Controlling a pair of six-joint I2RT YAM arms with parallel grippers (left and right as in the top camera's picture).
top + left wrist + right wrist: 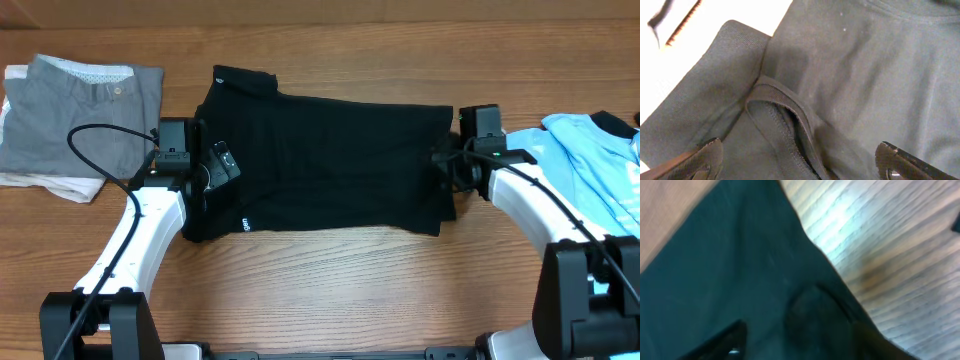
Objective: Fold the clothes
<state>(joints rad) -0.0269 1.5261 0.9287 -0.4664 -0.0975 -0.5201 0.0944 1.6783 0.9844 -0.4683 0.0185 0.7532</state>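
The left end effector [800,157] is over the collar end of the black shirt [330,170], fingers spread wide and gripping nothing. The right end effector [447,165] is at the shirt's opposite edge. Its wrist view is blurred, but its fingers are parted. The shirt lies flat across the bench [330,290]. A light blue shirt [600,160] lies right of the black shirt and a grey garment [85,110] lies left of it.

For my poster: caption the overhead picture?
Black shirt on the table between a gray garment and a blue shirt.
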